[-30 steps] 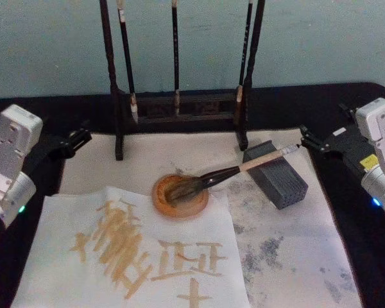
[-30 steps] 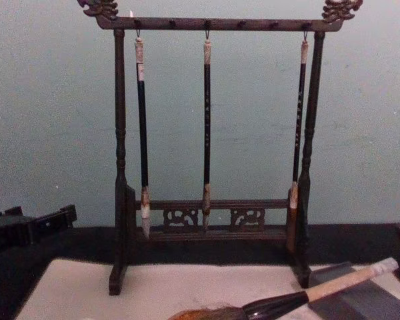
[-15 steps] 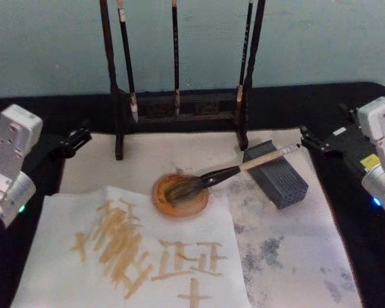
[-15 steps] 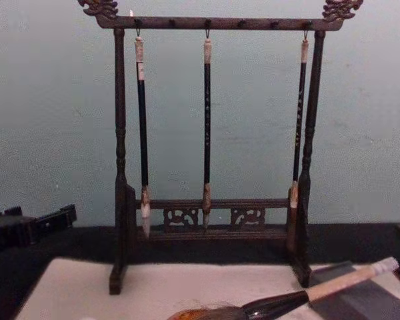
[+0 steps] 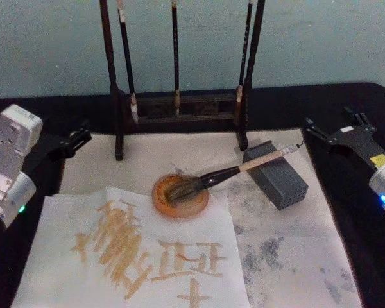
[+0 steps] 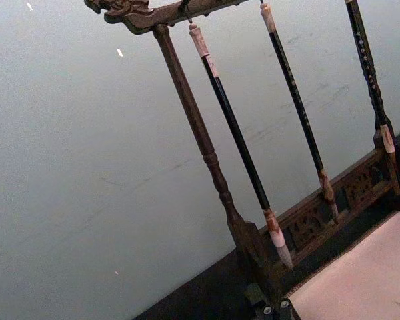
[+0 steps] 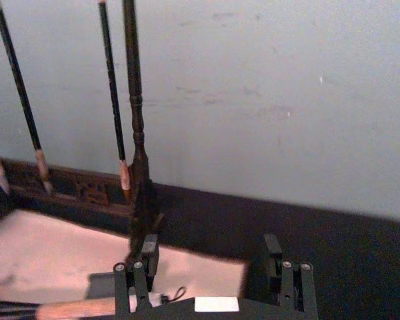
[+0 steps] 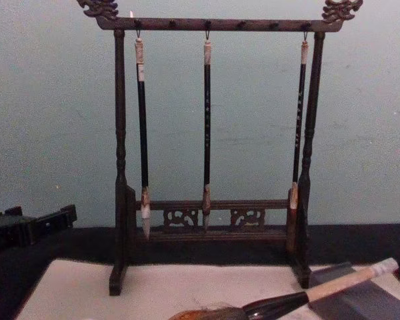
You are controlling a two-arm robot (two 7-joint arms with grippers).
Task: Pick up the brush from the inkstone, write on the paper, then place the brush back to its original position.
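The brush lies at rest with its bushy hair in the round orange-brown inkstone. Its pale handle is propped on the top of a dark grey block. Its long axis runs on a slant: the hair end points to the robot's left and a little toward the robot, the handle end to the right and away (in the chest view it rises gently from hair to handle). Inkstone and block both stand on the paper, the wide off-white sheet. A smaller white sheet bearing tan strokes lies over the paper's near left part. Behind them a wooden rack holds three slim brushes.

The right gripper is over the black table, just beside the handle's end, its fingers spread wide with nothing between them. The left gripper sits at the paper's left edge, well apart from the brush.
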